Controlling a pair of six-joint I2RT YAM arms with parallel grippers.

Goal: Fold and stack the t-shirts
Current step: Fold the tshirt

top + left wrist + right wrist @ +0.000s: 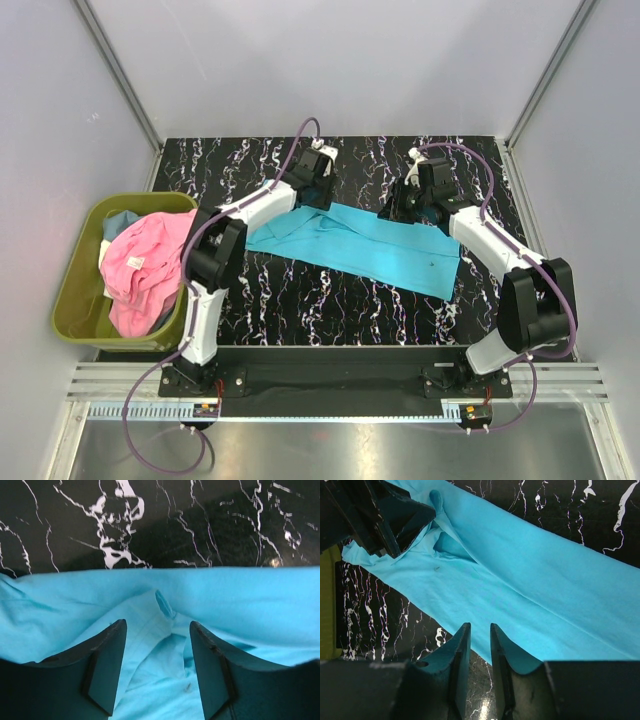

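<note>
Your left gripper point(157, 647) stands with its fingers point(107, 665) spread wide, low over the turquoise t-shirt point(250, 605). A raised crease of the cloth runs up between the two tips, and neither finger is pressing on it. You can see this gripper sits at the shirt's far edge, where the black marbled table point(150, 520) begins.

Your right gripper point(477, 640) has its fingers drawn almost together, with only a thin slit between them. It sits right at the shirt's border, its right finger over the cloth, and no cloth is caught in the slit.

From above, the turquoise t-shirt lies spread in a long slanted band across the middle of the table, between your two arms. The pink t-shirt point(140, 265) is heaped in the olive-green bin point(70, 300) at the left edge, with a blue-grey cloth point(122, 224) tucked behind it
</note>
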